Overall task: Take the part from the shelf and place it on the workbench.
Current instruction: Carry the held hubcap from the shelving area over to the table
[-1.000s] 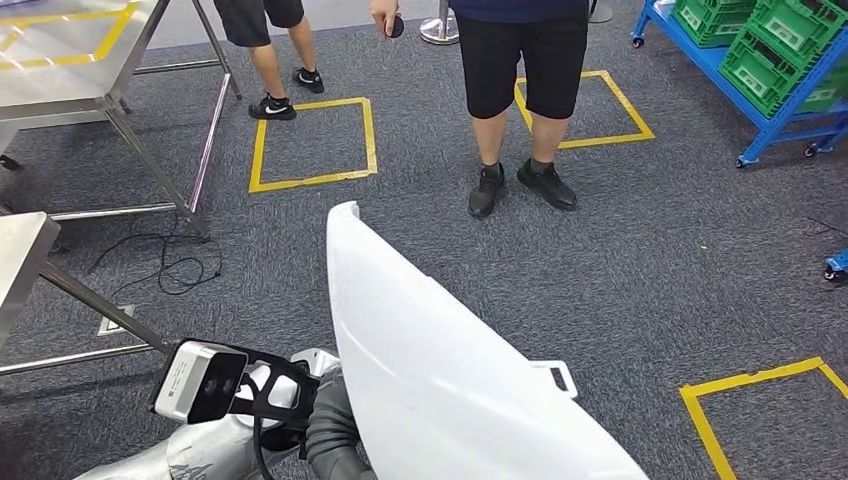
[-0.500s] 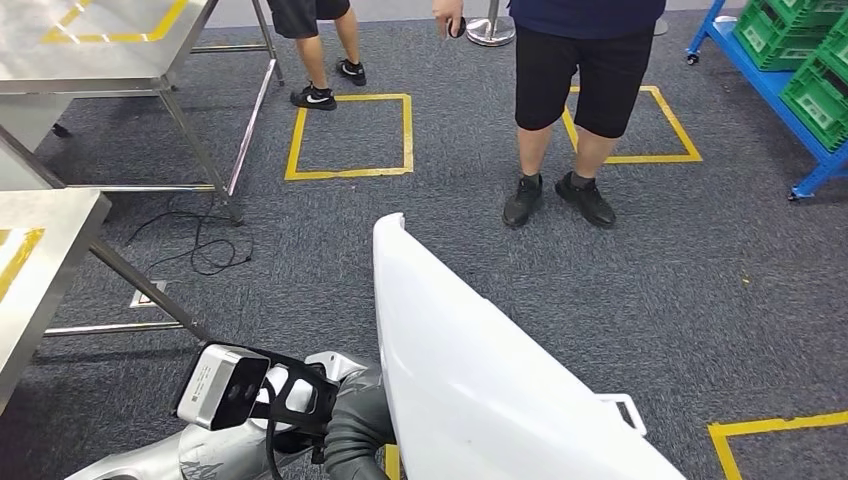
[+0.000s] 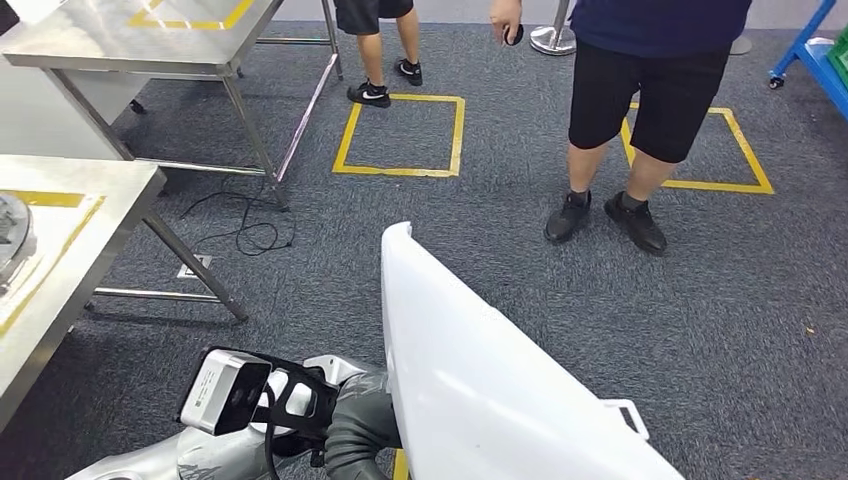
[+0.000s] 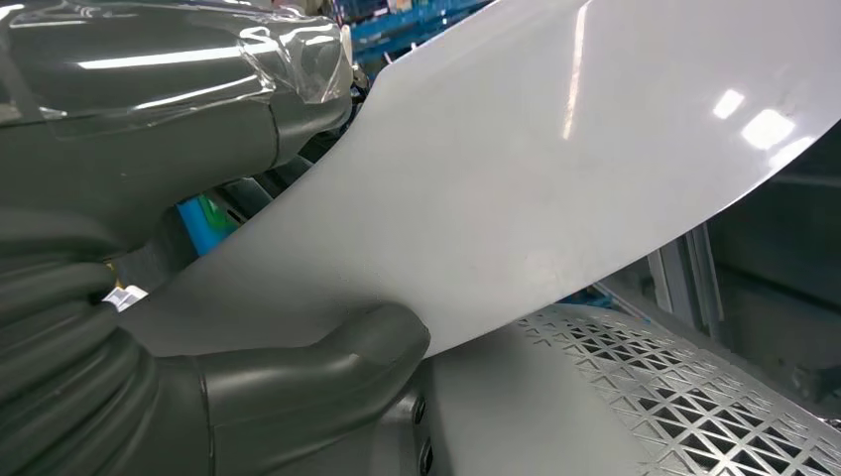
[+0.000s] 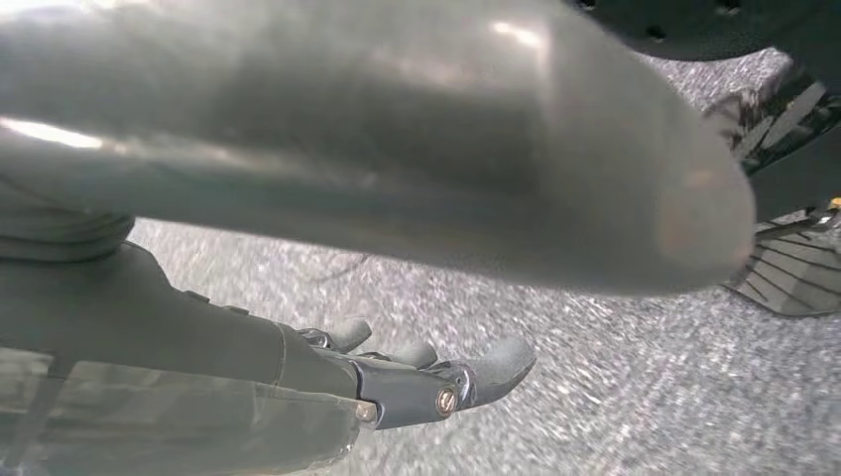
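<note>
The part (image 3: 470,380), a long white curved panel, is carried in front of the robot over the grey carpet floor (image 3: 760,300). In the head view its narrow rounded end points forward toward the people, and its wider end runs off the bottom edge of the picture, so its full length is cut off. A small white tab (image 3: 628,413) sticks out of its right side.

The left hand (image 4: 298,367) grasps the part: in the left wrist view the thick grey thumb presses against the panel's glossy face (image 4: 555,188) near its edge, while the other fingers are hidden behind the panel. In the head view the hand itself is hidden behind the panel; there the left arm shows, with its wrist camera (image 3: 224,390) just beside the panel's left edge.

The right hand (image 5: 397,382) appears in the right wrist view, fingers below its large blurred grey thumb, which fills the upper picture.

The counter (image 3: 70,215) stands at the left, its near corner well apart from the part, with yellow tape on its top and a round metal object (image 3: 12,235) cut off by the picture's edge. A second steel table (image 3: 150,40) stands beyond it. Two people (image 3: 650,90) stand ahead on the floor among yellow taped squares (image 3: 402,135), both cut off above the waist.
</note>
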Robot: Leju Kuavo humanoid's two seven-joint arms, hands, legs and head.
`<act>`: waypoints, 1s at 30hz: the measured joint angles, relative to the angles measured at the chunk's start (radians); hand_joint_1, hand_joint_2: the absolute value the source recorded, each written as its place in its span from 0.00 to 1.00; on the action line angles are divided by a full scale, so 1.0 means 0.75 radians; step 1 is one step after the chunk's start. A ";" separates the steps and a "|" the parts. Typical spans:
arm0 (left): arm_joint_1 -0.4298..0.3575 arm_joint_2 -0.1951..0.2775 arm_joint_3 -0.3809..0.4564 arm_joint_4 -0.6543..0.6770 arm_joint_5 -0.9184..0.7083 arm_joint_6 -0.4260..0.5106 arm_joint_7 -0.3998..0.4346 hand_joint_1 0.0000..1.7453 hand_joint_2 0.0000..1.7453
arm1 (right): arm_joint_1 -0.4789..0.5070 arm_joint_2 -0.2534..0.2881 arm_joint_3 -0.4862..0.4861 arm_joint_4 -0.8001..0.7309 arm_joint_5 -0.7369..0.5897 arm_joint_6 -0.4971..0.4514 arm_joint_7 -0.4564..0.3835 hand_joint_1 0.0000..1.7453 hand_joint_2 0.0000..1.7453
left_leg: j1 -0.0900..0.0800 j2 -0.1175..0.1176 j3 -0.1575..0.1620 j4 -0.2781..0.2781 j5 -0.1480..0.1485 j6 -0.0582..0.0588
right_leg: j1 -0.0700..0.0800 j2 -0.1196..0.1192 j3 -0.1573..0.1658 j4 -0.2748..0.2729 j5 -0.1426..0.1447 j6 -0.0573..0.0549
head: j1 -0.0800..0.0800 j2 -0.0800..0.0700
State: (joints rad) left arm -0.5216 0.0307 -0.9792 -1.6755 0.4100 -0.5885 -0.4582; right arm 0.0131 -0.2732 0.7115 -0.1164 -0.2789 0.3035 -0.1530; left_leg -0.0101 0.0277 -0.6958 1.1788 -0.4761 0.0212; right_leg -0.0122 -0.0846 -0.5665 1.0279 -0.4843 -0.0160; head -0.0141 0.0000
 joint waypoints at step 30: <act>0.002 0.007 0.005 -0.030 -0.030 0.021 0.028 1.00 1.00 | 0.002 0.005 0.022 -0.013 0.010 0.019 -0.006 0.00 0.00 | 0.000 -0.026 -0.019 0.057 -0.031 0.007 | 0.002 0.011 -0.013 0.011 0.009 0.004 | 0.001 0.000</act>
State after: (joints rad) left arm -0.5200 0.0362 -0.9757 -1.6982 0.3876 -0.5724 -0.4373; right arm 0.0147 -0.2695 0.7282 -0.1259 -0.2711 0.3177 -0.1574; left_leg -0.0104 0.0082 -0.7098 1.2215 -0.4995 0.0263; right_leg -0.0106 -0.0761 -0.5759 1.0359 -0.4774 -0.0127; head -0.0135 0.0000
